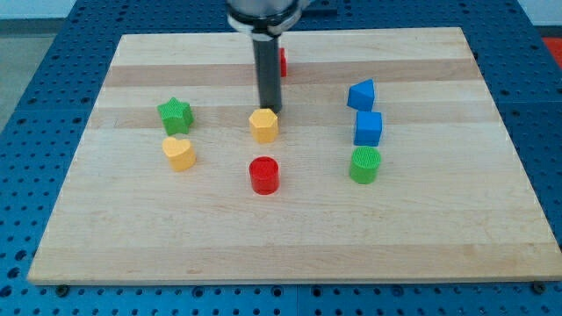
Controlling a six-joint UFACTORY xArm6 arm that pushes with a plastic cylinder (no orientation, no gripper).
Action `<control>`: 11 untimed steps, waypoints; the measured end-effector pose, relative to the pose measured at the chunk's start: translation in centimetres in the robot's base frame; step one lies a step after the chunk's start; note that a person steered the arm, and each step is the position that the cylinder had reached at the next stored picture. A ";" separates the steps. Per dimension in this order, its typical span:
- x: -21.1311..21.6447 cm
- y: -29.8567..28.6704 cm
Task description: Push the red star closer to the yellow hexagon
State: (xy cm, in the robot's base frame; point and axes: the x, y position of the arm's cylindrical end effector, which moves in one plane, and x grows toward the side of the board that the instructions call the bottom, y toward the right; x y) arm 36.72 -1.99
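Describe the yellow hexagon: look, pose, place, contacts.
The yellow hexagon is a small, matte, plastic-looking six-sided block, resting flat near the middle of the wooden board. My tip sits at its upper edge, apparently touching it. A red cylinder stands apart, toward the view's bottom. A red block, mostly hidden behind the rod, lies toward the view's top.

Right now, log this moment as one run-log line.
tip: at yellow hexagon's top edge | red star: mostly hidden behind rod, above hexagon | contact with star: cannot tell
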 end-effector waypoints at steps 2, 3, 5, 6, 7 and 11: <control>-5.9 5.4; -10.5 6.4; -14.6 5.3; -14.7 2.2; -14.7 2.0; -9.2 -1.5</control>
State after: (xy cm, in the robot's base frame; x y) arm 27.55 -3.45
